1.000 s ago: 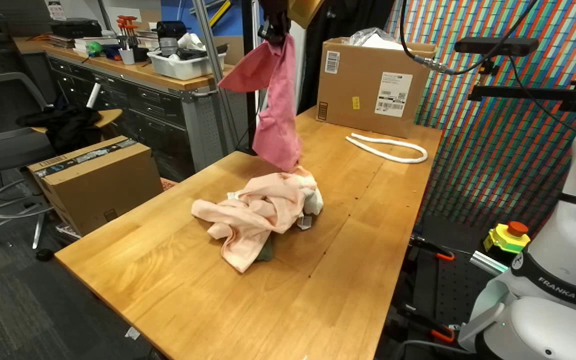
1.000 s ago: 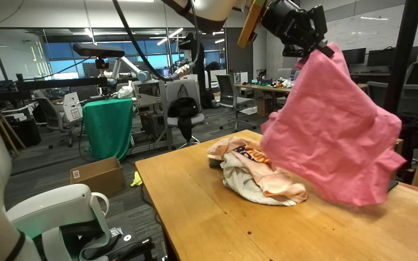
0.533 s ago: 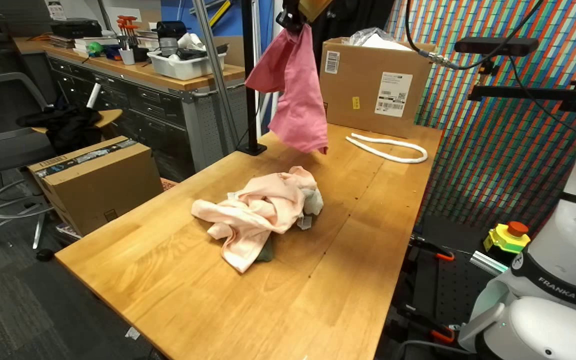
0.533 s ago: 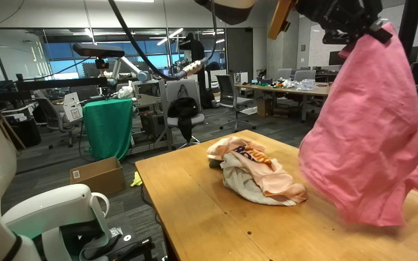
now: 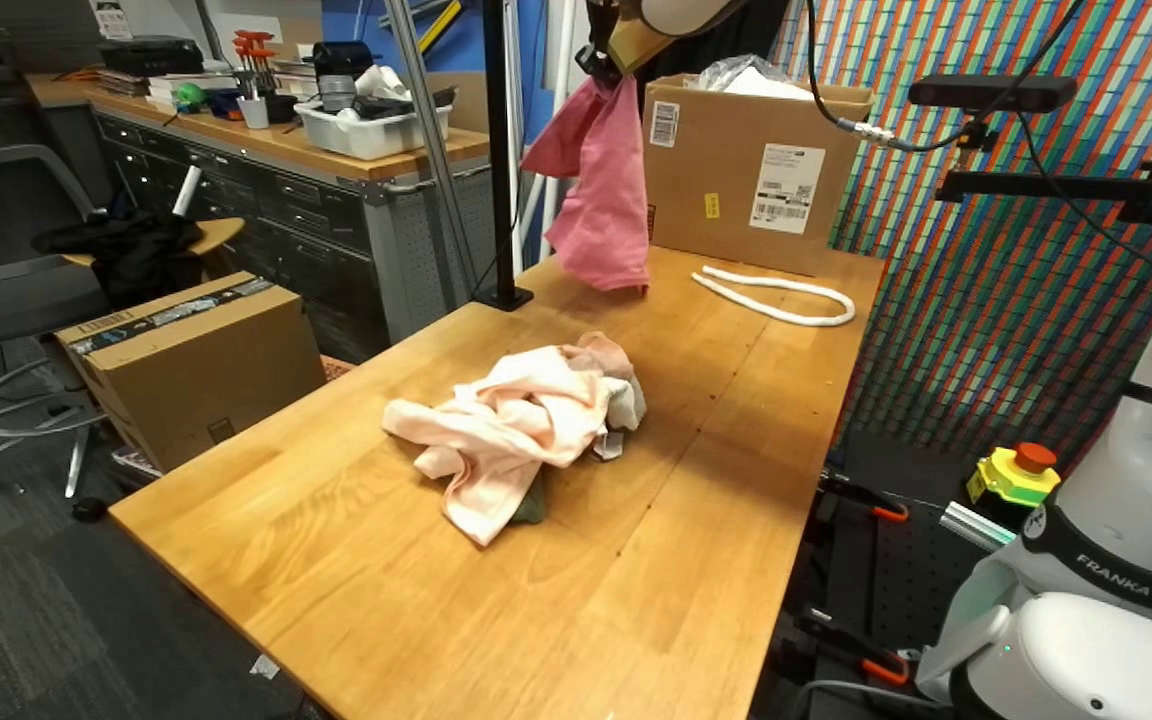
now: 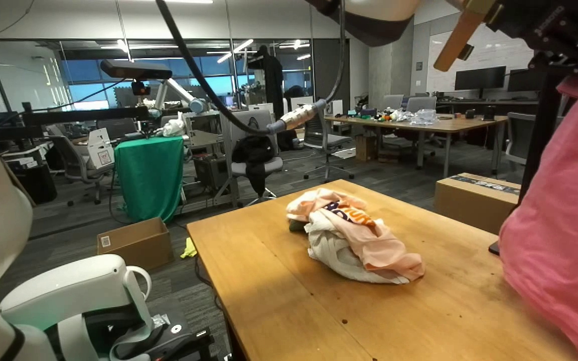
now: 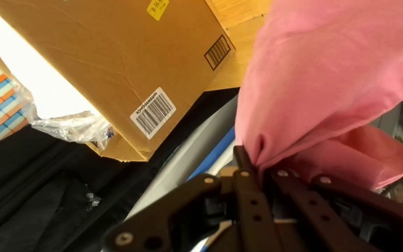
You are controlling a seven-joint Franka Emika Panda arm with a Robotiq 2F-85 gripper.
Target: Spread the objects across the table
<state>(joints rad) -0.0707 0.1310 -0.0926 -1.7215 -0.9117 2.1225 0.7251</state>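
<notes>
Brn box (image 5: pixel 716 165), wht cord loop (image 5: pixel 818 321) nr it, blk pole (image 5: pixel 500 150)

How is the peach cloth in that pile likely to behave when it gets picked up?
Probably floppy: the peach cloth lies in loose folds. It will likely drape, much as the pink cloth hangs limp from the fingers. It may drag the white cloth along, since the two lie bunched together.

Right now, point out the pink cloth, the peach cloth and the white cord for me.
Pink cloth (image 7: pixel 327 75), in the wrist view: middle of its broad hanging part.
Peach cloth (image 6: pixel 375 244), in an exterior view: plain stretch just below its lettering.
White cord (image 5: pixel 811 320), in an exterior view: lower strand, near the bend.
</notes>
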